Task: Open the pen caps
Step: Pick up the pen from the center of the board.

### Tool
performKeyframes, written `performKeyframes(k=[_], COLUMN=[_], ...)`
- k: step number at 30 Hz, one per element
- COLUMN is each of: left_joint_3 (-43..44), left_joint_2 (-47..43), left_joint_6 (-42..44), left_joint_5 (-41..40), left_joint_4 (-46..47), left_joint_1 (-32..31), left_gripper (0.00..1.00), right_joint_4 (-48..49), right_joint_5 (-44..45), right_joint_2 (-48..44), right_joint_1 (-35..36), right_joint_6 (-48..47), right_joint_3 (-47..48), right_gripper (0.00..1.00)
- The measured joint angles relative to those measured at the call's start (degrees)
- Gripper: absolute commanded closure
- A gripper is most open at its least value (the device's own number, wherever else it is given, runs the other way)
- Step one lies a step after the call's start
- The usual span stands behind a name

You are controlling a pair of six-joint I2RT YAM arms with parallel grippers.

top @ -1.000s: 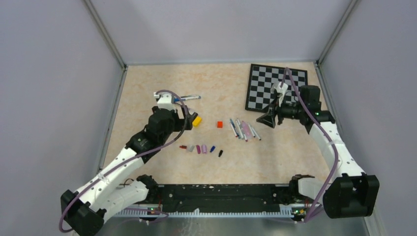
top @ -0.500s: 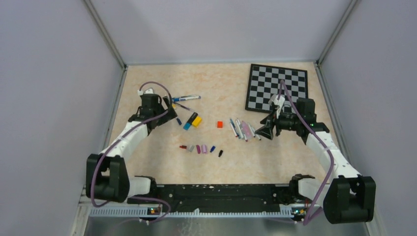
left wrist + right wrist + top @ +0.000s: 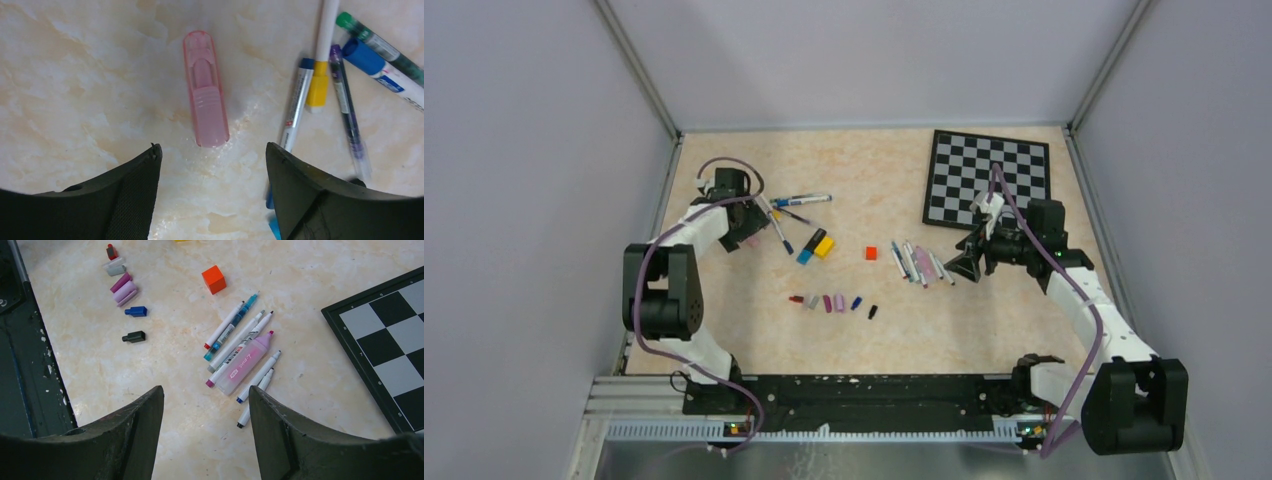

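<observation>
Lying in a row just nearer than the red cube (image 3: 871, 253), the pen caps (image 3: 834, 302) are seen from above, uncapped pens (image 3: 919, 262) just right of it; the left gripper (image 3: 746, 225), well left of it, is hard to make out. At the left wrist its jaws are held wide and empty before a capped pink highlighter (image 3: 205, 90); other pens (image 3: 320, 75) are cut off by the frame. At the right wrist the right gripper (image 3: 206, 410) is spread, empty, facing the cube

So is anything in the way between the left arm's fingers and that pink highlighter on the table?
Nothing visible. The capped pink highlighter lies on bare table just ahead of the open left fingers, facing the gap between them. The nearest pens lie to its right, apart from it.
</observation>
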Motion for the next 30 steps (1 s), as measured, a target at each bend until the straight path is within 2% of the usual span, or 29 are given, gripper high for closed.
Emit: performKeyframes(k=[2, 10, 14, 22, 30], left_joint_3=[0.42, 4.9, 7.72, 10.91, 11.23], left_joint_2=[1.79, 8.5, 10.69, 13.64, 13.84], left_joint_6=[-0.17, 0.31, 0.74, 0.94, 0.94], left_joint_5=[0.09, 0.81, 0.13, -0.87, -1.55], left_joint_4=[-0.02, -0.28, -1.22, -4.26, -5.42], left_joint_1=[0.66, 1.62, 1.62, 1.62, 1.62], left_gripper=[0.32, 0.38, 0.47, 0.48, 0.54], right_joint_4=[0.0, 0.02, 0.0, 0.0, -0.02], right_joint_5=[0.2, 0.37, 0.42, 0.59, 0.66], right_joint_2=[0.0, 0.13, 0.63, 0.74, 0.74], right_joint_1=[0.0, 0.0, 0.0, 0.0, 0.0], right_joint_6=[-0.11, -0.2, -0.24, -0.26, -0.57], right_joint_3=[0.0, 0.0, 0.0, 0.0, 0.0], right_gripper=[0.38, 0.38, 0.38, 0.38, 0.38])
